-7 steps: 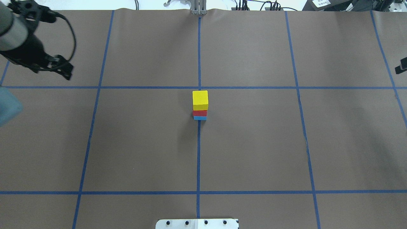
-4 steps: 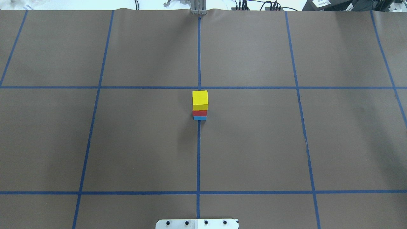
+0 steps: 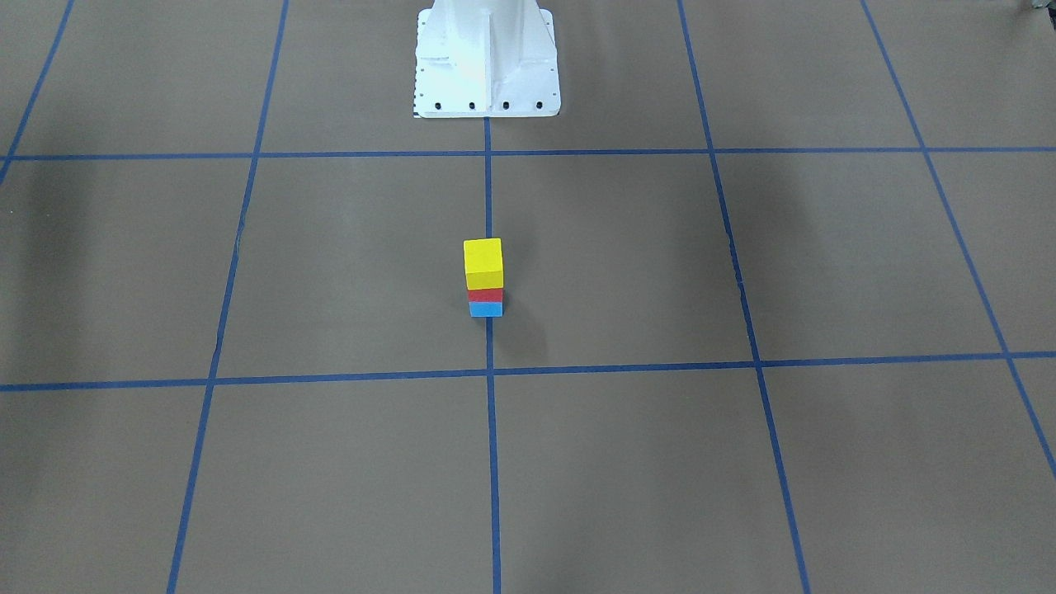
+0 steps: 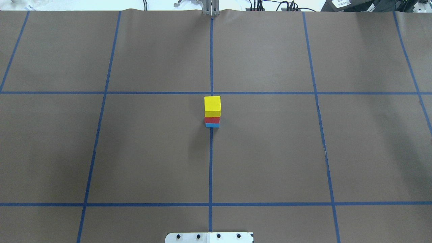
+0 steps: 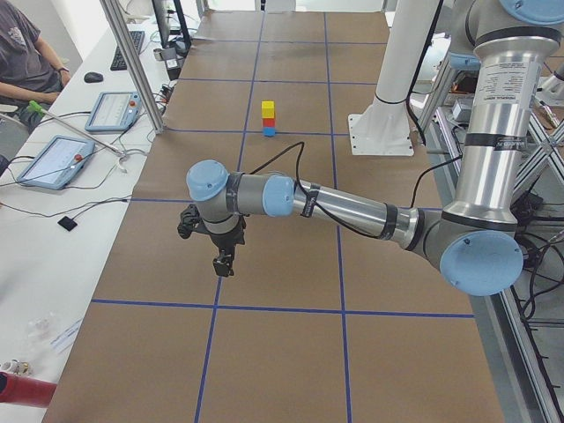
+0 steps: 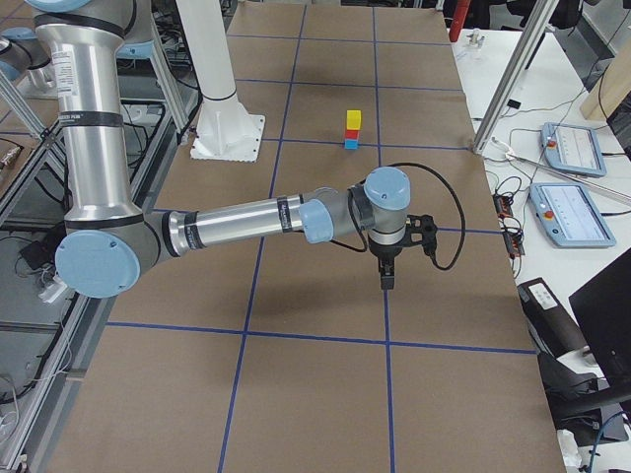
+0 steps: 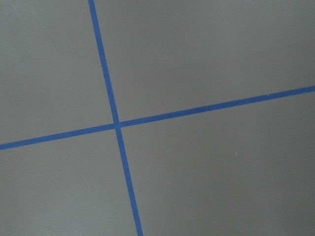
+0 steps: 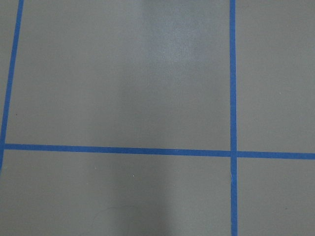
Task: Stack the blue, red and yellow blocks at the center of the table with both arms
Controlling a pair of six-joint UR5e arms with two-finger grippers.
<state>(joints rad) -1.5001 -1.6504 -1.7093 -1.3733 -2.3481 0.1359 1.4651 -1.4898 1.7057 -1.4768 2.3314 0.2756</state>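
In the left-side view the left arm (image 5: 352, 210) is nearest. It reaches across the middle of the frame over the brown tabletop (image 5: 291, 361). The left arm's jaws point down at centre left, above the blue tape lines (image 5: 282, 308). How far open they are cannot be told, but they hold nothing.

In the right-side view the right arm (image 6: 237, 222) likewise crosses mid-frame. The right arm's jaws hang at centre right, also empty, and how far open they are cannot be told either.

Beyond both arms and well apart from them, at upper centre, stands the stack: the blue block (image 5: 268, 131) on the tabletop, the red block (image 5: 268, 122) on it, and the yellow block (image 5: 268, 108) on top, upright. The white robot base (image 5: 381, 132) is just to its right in the left-side view.

In the overhead view the stack sits at mid-frame on the centre tape line, just below a crossing.
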